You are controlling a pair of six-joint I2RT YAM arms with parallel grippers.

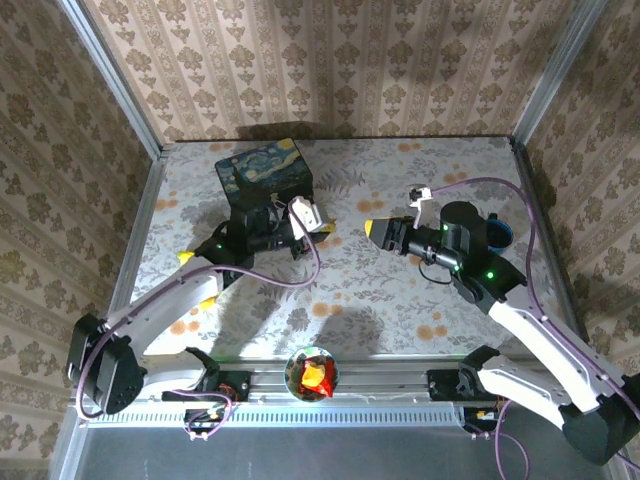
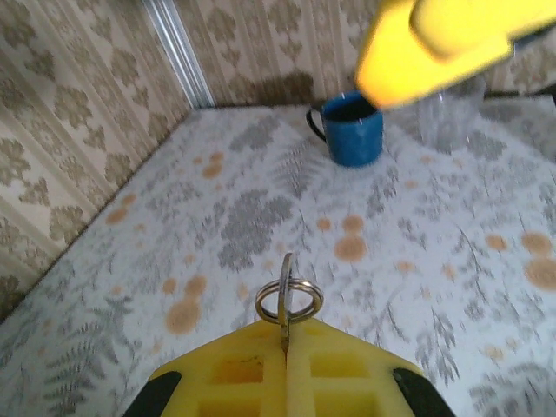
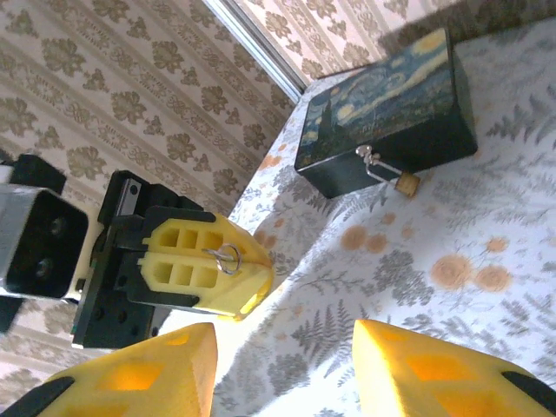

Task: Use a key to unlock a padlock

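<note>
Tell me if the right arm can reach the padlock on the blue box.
Probably yes: the padlock hangs on the box's facing side, bare table lies between, and the left end effector with its key ring sits off to the side.

Tiny brass padlock (image 3: 404,182) at hasp (image 3: 369,159) of blue box (image 3: 391,95), perhaps locked; ringed key (image 2: 287,300) in left hand (image 2: 287,337).

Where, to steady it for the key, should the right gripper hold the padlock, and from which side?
Probably the padlock by its brass body, pinched across its sides, coming from the open table in front: its thin shackle is hooked to the blue box, which backs it.
</note>
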